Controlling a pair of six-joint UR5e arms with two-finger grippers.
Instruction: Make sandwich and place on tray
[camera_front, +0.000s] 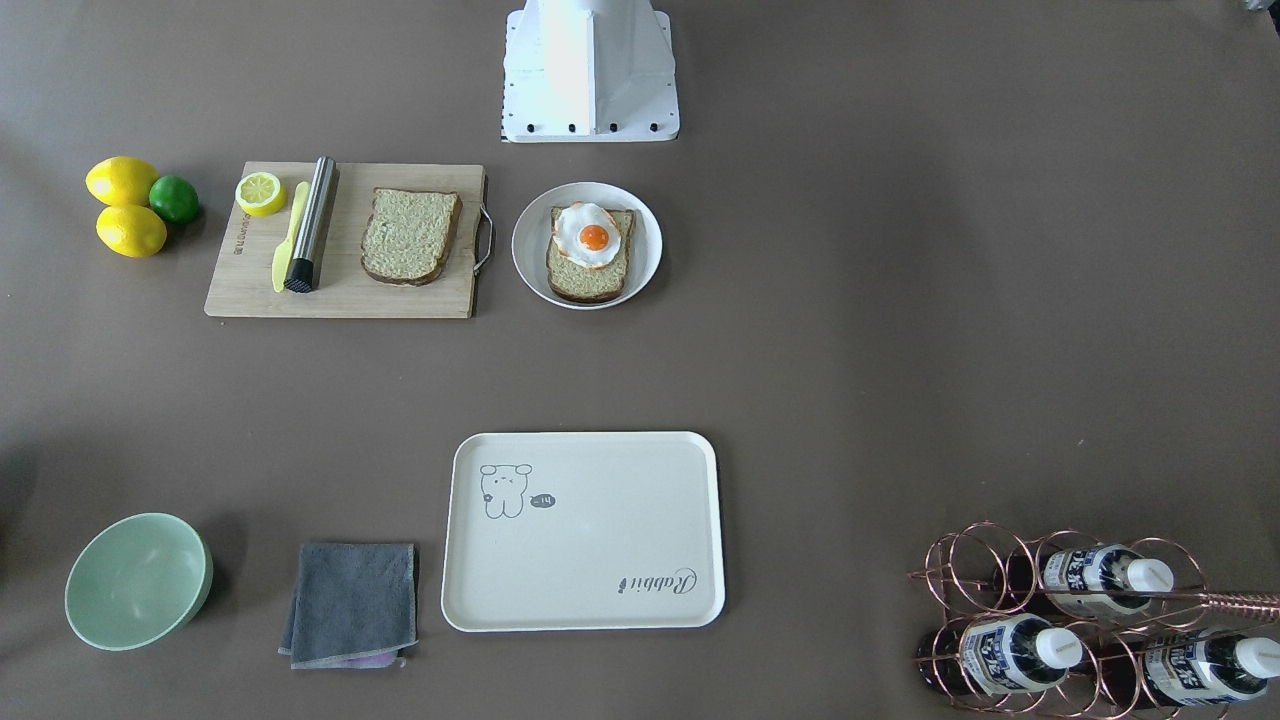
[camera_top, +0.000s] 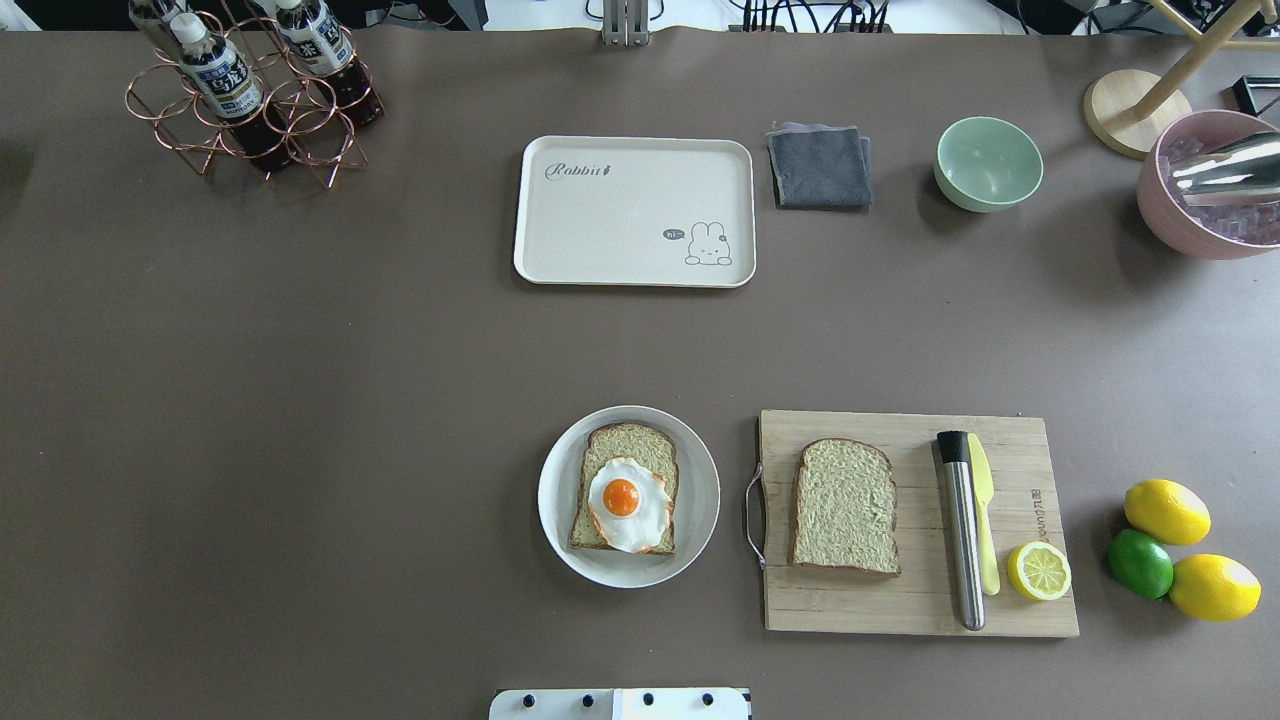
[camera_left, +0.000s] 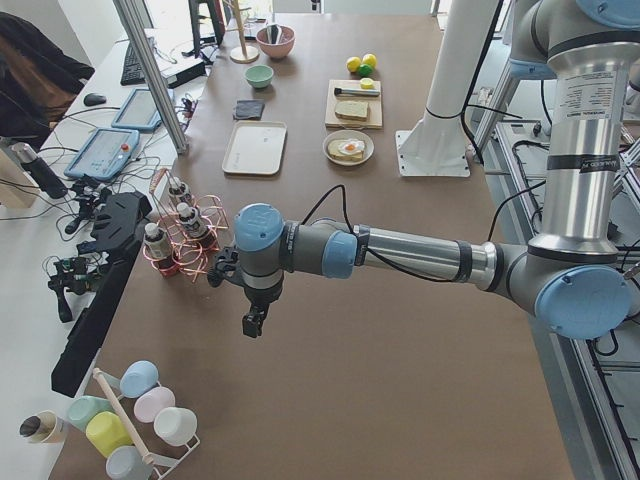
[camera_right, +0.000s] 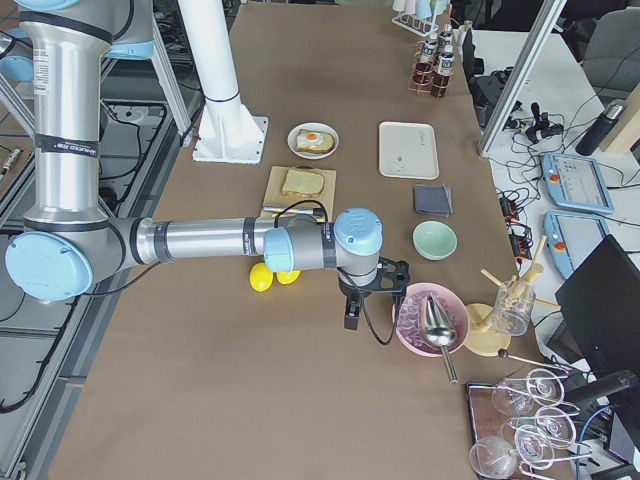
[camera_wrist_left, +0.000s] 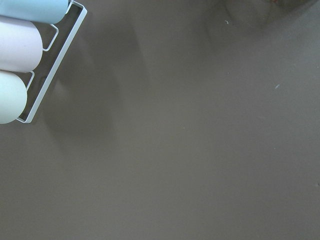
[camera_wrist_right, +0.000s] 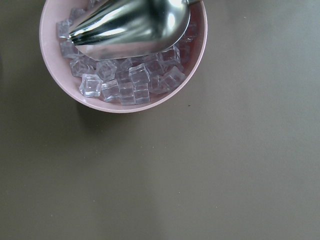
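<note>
In the overhead view, one bread slice (camera_top: 625, 445) bearing the fried egg (camera_top: 627, 503) is found on a white plate (camera_top: 700, 470) at lower centre. The second slice (camera_top: 845, 507) lies to its right on a wooden cutting board (camera_top: 900, 600), beside a steel rod (camera_top: 961, 530). The tray (camera_top: 620, 230) is set at upper centre, well apart, with a grey cloth (camera_top: 820, 167) beside it. The left gripper (camera_left: 252, 325) and right gripper (camera_right: 350, 320) are shown in side views only, and both are open.

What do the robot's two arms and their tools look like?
The left arm and right arm are silver tubes with round light-blue joint caps; a black cable loops along each forearm. The left tool and right tool are small and black.
</note>
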